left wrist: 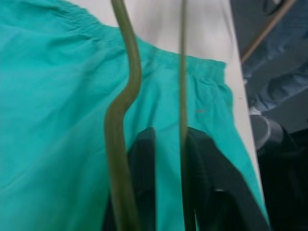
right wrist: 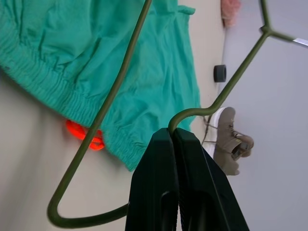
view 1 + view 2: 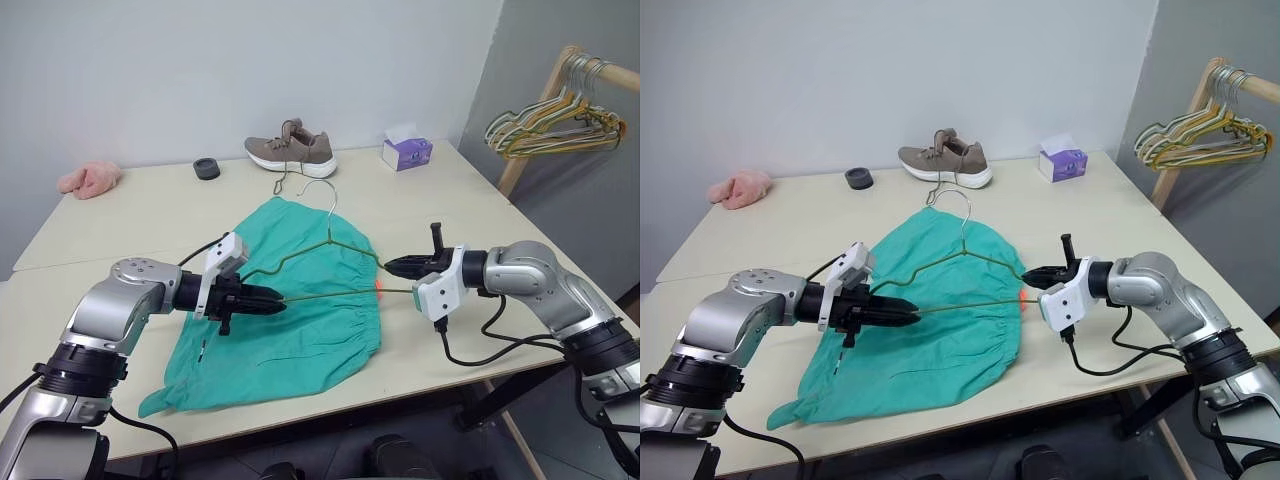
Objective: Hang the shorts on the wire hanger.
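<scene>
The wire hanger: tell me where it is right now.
In the left eye view the wire hanger is held over the shorts at mid-table, between the left gripper and the right gripper, hook toward the shoe.

Pale table, plain grey wall, wooden rack alongside.

Head pair looks down over the table; wrist cameras sit close (sharing the shorts).
</scene>
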Available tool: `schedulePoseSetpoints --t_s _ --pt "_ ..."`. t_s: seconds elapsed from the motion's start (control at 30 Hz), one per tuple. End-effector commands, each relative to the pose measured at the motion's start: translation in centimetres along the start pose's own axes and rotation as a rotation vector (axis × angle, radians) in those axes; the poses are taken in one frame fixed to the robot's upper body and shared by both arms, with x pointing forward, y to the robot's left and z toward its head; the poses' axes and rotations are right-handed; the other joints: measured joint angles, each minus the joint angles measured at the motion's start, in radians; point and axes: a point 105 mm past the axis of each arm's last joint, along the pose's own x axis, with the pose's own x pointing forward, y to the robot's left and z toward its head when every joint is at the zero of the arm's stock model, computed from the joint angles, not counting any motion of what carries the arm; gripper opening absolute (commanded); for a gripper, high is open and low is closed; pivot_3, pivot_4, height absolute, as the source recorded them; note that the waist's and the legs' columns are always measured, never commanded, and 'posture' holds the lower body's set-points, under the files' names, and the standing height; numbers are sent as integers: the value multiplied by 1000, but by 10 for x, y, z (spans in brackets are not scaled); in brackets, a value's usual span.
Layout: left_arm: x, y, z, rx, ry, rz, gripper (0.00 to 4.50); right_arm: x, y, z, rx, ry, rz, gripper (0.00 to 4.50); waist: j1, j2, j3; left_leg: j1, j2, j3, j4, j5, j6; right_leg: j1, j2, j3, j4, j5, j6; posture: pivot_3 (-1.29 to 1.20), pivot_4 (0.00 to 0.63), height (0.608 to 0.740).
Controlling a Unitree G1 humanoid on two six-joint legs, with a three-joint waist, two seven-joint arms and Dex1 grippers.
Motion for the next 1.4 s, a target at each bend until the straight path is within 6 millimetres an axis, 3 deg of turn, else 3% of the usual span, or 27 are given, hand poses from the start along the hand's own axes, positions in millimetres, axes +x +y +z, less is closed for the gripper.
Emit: schedulePoseSetpoints --t_s 0.03,0.17,0.47,0.6,0.8,0.93,1.27,1.4 --pt "-2 3 8 44 -7 34 10 -1 -19 20 -7 -81 -70 234 0 0 0 0 0 0 0 0 0 0 0 0 0 0 0 -221 0 740" --pt "1 2 10 72 -9 45 0 -5 -21 28 74 -112 -70 1330 -2 0 0 0 0 -1 0 0 0 0 0 0 0 0 0 -223 0 740" --pt "8 -9 18 231 2 27 0 -32 -28 18 671 -53 -59 4472 2 0 0 0 -1 -1 1 0 0 1 -2 -1 0 0 0 -239 0 740" --pt "10 -17 22 312 16 -12 0 -24 -14 18 876 -3 57 4472 0 0 0 0 -1 -1 0 0 0 0 -2 -1 0 0 0 -236 0 740" --pt "12 -20 23 369 31 -28 0 -3 10 22 1003 24 241 4472 -1 0 0 0 0 -1 0 0 0 0 -1 -1 0 0 0 -219 0 740" --pt "13 -22 23 379 33 -28 0 -1 21 28 1042 18 340 3559 2 0 0 -1 -1 -1 0 0 0 0 -2 -2 -1 0 0 -212 0 740" --pt "14 -25 17 386 18 -30 0 0 36 31 1116 35 405 39 2 0 0 -1 -1 -2 0 0 0 0 -2 -3 -1 0 1 -210 0 740" --pt "16 -24 21 352 -55 -26 0 -2 38 32 1139 30 407 39 2 0 0 -1 -1 -2 0 0 0 0 -2 -2 -1 0 1 -214 0 740"
